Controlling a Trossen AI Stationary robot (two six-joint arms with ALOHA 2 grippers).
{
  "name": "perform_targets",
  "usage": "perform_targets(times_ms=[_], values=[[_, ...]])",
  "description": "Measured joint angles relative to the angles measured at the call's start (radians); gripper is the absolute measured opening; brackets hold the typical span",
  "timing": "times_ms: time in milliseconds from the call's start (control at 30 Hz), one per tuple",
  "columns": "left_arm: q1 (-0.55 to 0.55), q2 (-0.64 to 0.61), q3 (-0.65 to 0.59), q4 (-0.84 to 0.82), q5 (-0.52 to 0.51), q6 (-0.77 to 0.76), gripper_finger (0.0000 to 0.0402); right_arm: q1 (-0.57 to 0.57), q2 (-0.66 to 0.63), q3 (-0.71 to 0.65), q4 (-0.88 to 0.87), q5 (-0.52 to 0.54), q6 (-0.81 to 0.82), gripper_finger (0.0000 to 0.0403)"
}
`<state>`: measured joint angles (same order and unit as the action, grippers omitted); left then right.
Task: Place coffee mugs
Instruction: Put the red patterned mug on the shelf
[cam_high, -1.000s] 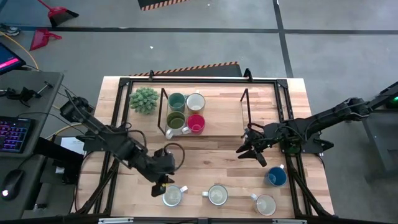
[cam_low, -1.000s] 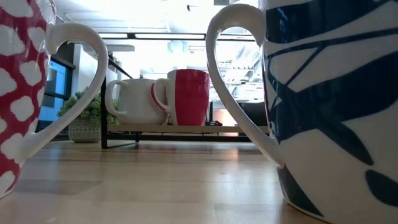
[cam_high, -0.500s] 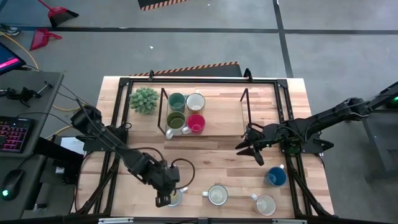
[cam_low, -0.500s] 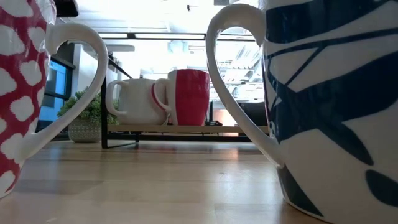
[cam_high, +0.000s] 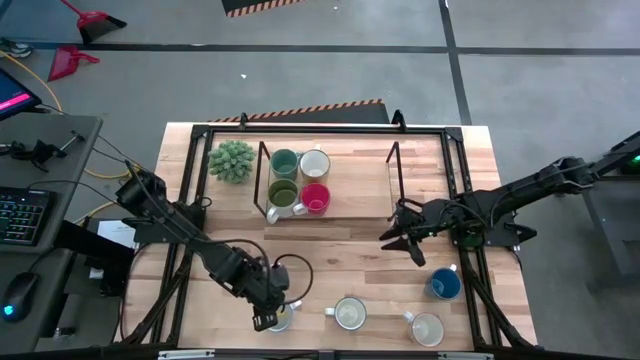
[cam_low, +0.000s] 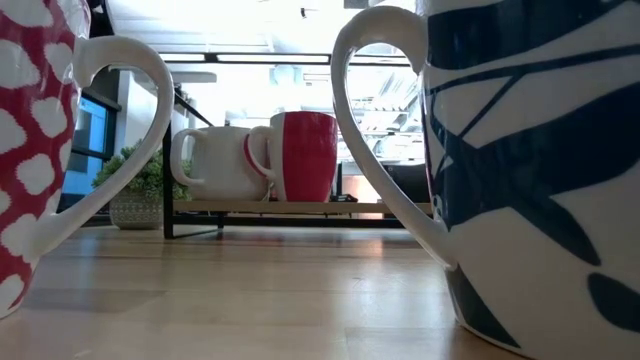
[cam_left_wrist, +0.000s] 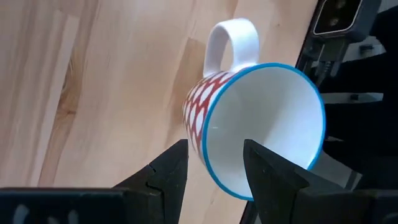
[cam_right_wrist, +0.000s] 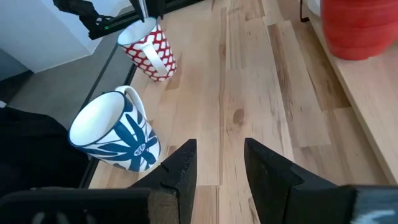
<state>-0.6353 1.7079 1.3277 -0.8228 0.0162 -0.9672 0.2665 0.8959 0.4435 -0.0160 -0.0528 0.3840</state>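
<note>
Mugs stand in two groups on the tabletop. Leftmost in the near row is a white mug with a red lattice pattern and a blue rim, its handle pointing away from the left wrist camera; the left hand sits right over it, fingers spread with one on each side of the rim wall, not visibly pressing it. Next along the near edge stands a cream mug, then another cream mug, each with a pale inside. A blue mug sits a little farther back on the right.

On the low shelf at the back of the tabletop, four mugs form a tight square: a teal-green mug and a white mug behind, an olive-green mug and a red mug in front. A spiky green plant stands just left of them.

The right hand hangs above bare wood to the right of the shelf, fingers spread and holding nothing. Its wrist view shows a white mug with dark blue leaf strokes beside the lattice mug.
</note>
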Motion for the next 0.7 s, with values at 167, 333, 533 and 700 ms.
perform_targets(times_ms=[167, 333, 533, 700], values=[[0.000, 0.029, 0.000, -0.004, -0.002, 0.000, 0.0145, 0.000, 0.000, 0.000, -0.004, 0.000, 0.000, 0.0114], [0.000, 0.074, 0.000, -0.001, -0.002, 0.008, 0.0145, 0.000, 0.000, 0.000, -0.003, 0.000, 0.000, 0.0114], [0.000, 0.117, 0.000, 0.012, -0.001, 0.001, 0.0145, 0.000, 0.000, 0.000, -0.003, 0.000, 0.000, 0.0114], [0.000, 0.151, 0.000, 0.019, 0.004, 0.000, 0.0145, 0.000, 0.000, 0.000, -0.005, 0.000, 0.000, 0.0114]])
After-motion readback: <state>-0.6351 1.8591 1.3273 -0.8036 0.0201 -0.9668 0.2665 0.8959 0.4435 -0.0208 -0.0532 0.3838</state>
